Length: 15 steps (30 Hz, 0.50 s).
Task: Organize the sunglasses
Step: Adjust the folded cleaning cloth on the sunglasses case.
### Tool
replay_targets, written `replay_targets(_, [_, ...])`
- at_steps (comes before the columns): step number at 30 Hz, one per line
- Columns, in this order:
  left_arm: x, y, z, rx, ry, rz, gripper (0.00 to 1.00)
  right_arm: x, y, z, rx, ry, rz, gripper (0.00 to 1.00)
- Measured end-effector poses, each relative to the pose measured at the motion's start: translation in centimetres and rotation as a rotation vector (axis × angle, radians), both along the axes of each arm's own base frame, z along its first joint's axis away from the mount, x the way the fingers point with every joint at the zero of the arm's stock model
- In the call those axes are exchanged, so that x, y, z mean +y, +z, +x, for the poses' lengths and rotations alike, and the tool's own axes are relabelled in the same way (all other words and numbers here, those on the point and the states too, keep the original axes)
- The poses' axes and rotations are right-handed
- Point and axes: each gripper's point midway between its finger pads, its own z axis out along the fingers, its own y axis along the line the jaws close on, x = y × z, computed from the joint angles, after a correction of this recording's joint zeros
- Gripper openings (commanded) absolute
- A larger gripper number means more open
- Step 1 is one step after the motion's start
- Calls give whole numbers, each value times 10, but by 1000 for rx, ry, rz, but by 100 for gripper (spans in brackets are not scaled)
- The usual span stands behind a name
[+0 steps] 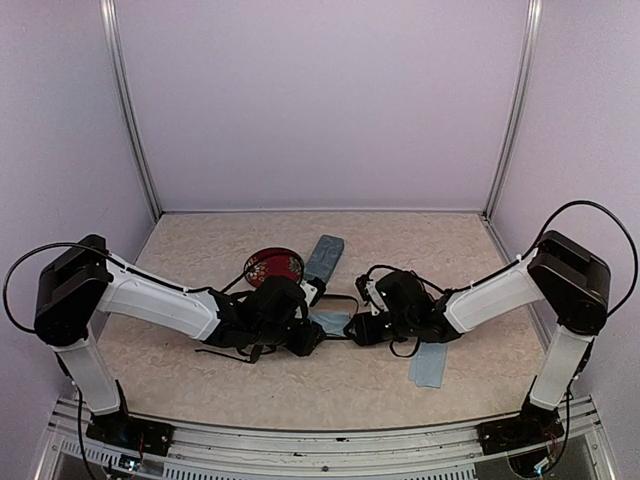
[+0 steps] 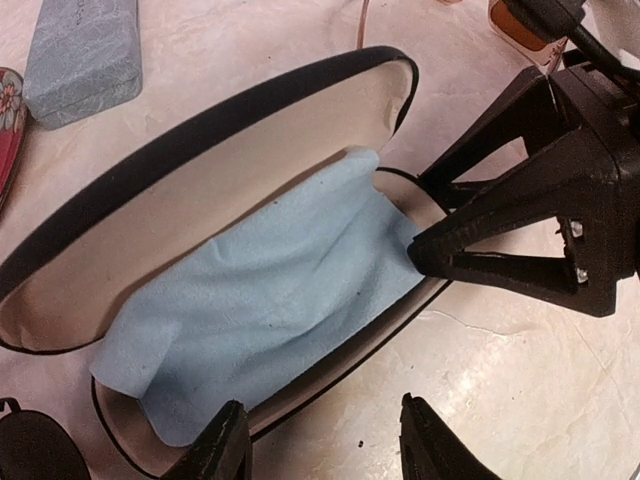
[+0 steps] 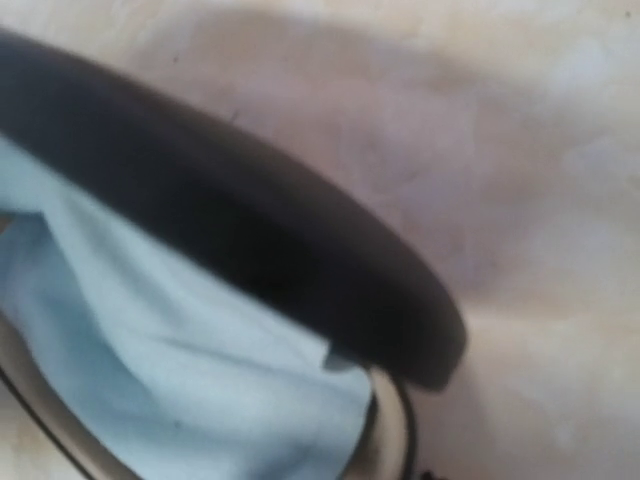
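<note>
Thin black-framed sunglasses (image 2: pixel 22 445), 1 dark rounded lens showing, lie near the bench's middle, just beside the gaping black oval case (image 2: pixel 180 210) holding a pale-blue cloth (image 2: pixel 270 300); the left gripper (image 2: pixel 325 450) has its jaws apart, empty; the right gripper (image 2: pixel 415 215) straddles the case's end, grip impossible to tell

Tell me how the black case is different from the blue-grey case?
The black case is oval; the blue-grey case is rectangular. The black case lies open with a light blue cloth inside; the blue-grey case is shut. Both lie on the table.
</note>
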Motion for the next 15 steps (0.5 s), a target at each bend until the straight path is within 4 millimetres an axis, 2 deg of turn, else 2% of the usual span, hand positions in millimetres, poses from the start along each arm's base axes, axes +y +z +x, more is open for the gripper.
replay_targets(7, [-1,1,-4,11,-3,-15,50,-2,0,-2,8,-1,-3,46])
replay_targets(15, [-2,32,-4,-30,9,-70,50,-3,1,-2,10,-5,-14,48])
